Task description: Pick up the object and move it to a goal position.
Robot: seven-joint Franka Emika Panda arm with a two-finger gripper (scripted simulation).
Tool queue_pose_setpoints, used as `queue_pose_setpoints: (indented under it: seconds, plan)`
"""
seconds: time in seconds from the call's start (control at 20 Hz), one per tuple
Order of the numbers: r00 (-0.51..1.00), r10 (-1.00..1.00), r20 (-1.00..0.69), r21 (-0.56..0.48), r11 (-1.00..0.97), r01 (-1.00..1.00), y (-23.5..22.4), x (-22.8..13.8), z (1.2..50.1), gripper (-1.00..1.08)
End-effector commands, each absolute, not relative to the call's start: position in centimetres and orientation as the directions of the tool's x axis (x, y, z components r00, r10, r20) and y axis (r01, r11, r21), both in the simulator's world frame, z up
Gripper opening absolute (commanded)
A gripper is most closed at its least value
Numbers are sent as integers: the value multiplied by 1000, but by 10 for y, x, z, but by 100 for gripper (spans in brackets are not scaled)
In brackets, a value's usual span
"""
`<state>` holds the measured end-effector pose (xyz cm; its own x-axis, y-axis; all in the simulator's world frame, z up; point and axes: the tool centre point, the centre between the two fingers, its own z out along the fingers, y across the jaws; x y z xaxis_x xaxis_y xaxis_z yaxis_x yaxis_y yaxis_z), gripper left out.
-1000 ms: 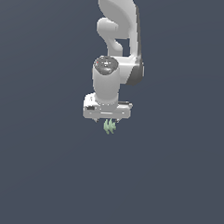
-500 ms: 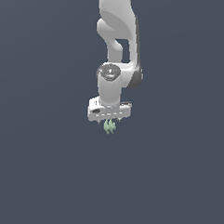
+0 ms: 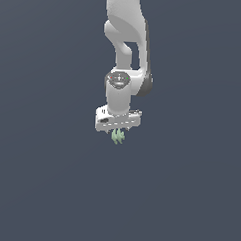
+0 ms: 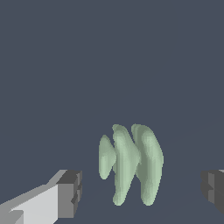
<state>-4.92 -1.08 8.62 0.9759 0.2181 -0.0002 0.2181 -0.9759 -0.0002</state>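
Plastic-smooth white casing is covering the arm [image 3: 128, 38], which is hanging down from the upper edge of the exterior view and ending in a round wrist joint with a dark cap. Below that, the end effector [image 3: 118, 134] is showing as a flat white bar, slightly tilted. Directly under it the object [image 3: 117, 137] is sitting — a pale green thing, matte, made of several narrow upright lobes with pointed tips and rounded ridges, much smaller than the bar above it.

In the wrist view the object [image 4: 130, 164] is filling the space between two dark grey, blocky fingertips [image 4: 70, 193], one on a white finger, the other just entering at the frame edge. Clear gaps are showing on both sides of the lobes, so the jaws are standing wide and not touching it. Whether the object is resting on anything I cannot tell; the background is a plain slate blue everywhere.

Compared with half a second ago and a second ago, the arm is leaning a little differently at the wrist, while the bar and the green object are keeping nearly the same place in the exterior view.
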Motion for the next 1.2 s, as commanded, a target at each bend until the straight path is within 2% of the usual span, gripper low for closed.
queue_pose_setpoints:
  seconds: [0.0, 0.6, 0.65, 1.15]
  plan:
    - [976, 219, -1, 0, -976, 219, -11, -50, 79, 100]
    - [975, 222, 0, 0, -975, 222, -11, -50, 40, 100]
    - [975, 222, 0, 0, -975, 222, -11, -50, 40, -100]
    - [975, 223, 1, 0, -975, 223, -11, -50, 41, -100]
